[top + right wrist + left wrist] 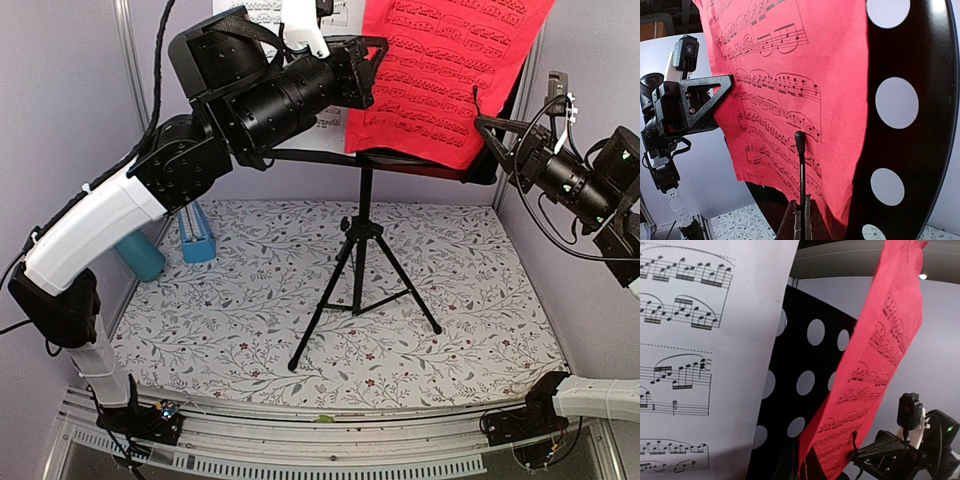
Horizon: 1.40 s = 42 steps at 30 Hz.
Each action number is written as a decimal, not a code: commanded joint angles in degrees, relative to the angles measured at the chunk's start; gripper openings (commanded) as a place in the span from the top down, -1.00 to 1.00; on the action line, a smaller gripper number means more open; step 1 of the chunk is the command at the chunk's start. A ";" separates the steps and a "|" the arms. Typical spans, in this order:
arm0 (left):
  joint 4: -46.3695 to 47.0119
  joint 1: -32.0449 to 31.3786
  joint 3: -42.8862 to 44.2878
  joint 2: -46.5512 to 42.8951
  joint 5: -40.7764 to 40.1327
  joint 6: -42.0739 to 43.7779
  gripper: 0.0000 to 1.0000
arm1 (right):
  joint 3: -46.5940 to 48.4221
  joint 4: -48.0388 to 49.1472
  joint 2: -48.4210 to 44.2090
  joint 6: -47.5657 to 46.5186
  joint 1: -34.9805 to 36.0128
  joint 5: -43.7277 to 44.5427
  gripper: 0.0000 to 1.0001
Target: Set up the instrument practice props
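Left claw point(729, 81) pinches red paper music sheet point(790, 75) near its left edge, while right claw point(800, 207) pinches the thin wire retainer point(801, 165) of the black perforated music stand point(910, 150) just above it, apparently pinning that red sheet.

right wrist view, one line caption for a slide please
Right hand pinching a thin black wire in front of the red sheet of music against the music stand's hole-perforated desk
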 commanded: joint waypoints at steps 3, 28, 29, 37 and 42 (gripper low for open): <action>0.41 0.27 -0.53 -0.51 1.95 -5.81 1.00 | 1.40 0.68 0.42 1.94 0.16 1.76 1.00; -3.03 4.45 2.07 0.66 12.49 -12.86 1.00 | 0.36 4.97 0.81 5.34 0.80 3.45 1.00; -3.12 4.62 2.31 0.79 12.53 -12.75 1.00 | 0.40 5.23 0.90 5.47 0.80 3.47 1.00; -5.87 5.81 5.31 2.26 14.19 -13.13 1.00 | 0.55 6.78 1.86 6.27 1.77 3.94 1.00; -6.45 6.10 6.02 3.14 15.46 -13.53 1.00 | 0.57 7.82 2.25 6.02 2.84 4.90 1.00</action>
